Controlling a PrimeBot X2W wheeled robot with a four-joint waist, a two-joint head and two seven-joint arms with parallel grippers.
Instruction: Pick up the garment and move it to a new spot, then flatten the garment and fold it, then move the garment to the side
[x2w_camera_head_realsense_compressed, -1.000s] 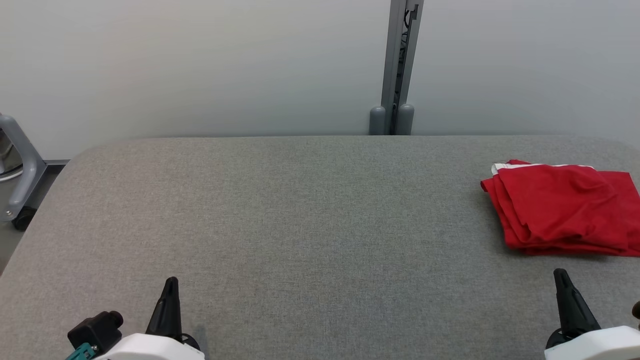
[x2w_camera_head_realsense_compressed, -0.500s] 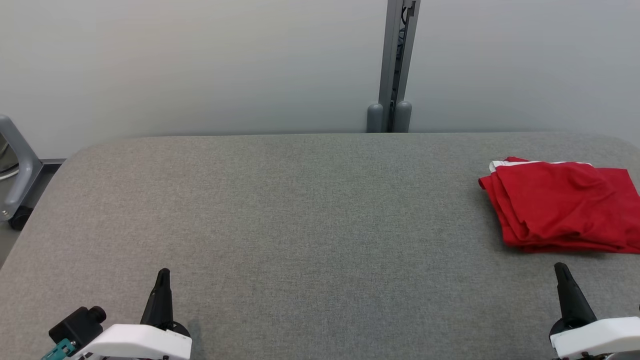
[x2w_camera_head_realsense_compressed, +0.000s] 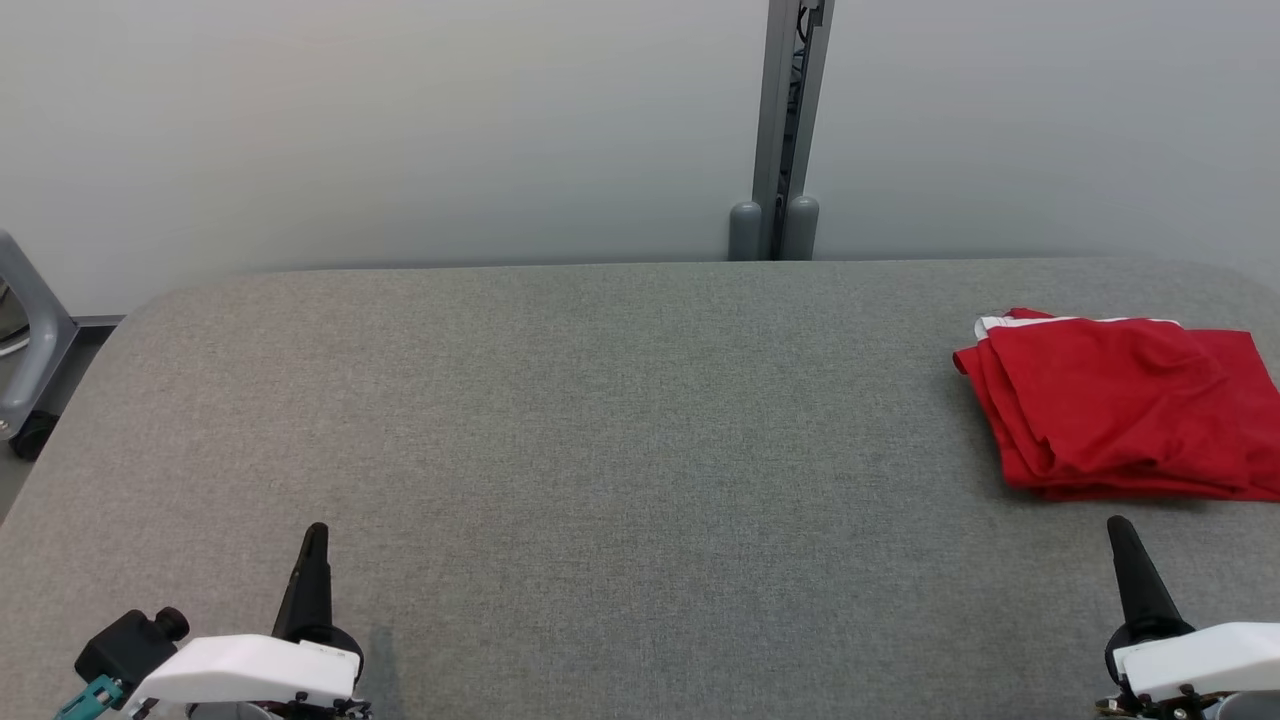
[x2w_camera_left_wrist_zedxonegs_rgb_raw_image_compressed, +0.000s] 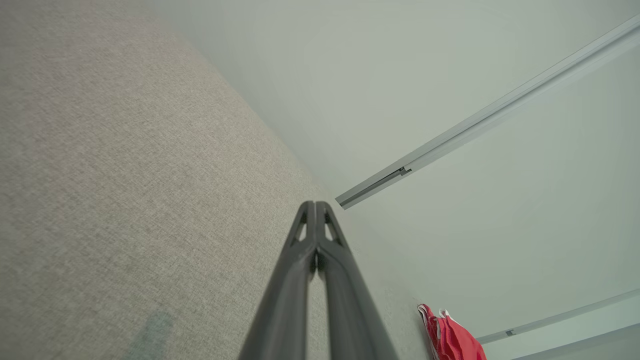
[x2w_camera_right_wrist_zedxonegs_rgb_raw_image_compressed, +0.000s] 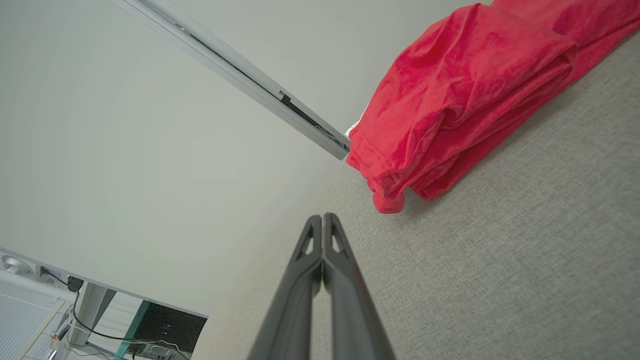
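Folded red garment shown lying on the grey padded table, at the robot's far right, its right-hand portion cut off by the border of the head view; a white trim is seen along its back edge. The left gripper and the right gripper are seen at the near edge of the table, each with its two dark fingers pressed together and nothing held between them. The right gripper is placed just short of the garment's near edge, apart from it; the left gripper is placed well apart from it, across the bare middle of the table. The task is judged to be essentially complete, the garment being folded and set to the side. Risks are noted as follows. The stack is loosely layered, with rumpled edges at its near left corner, so the fold could be dragged open if the cloth were brushed by the right fingers during any forward or sideways motion. How near the garment lies to the table's right edge cannot be told, since that edge is out of the head view; if an overhang exists, the layers could be pulled off by their own weight. Should a further grasp be required, only the top layer might be caught, and the fold would be undone
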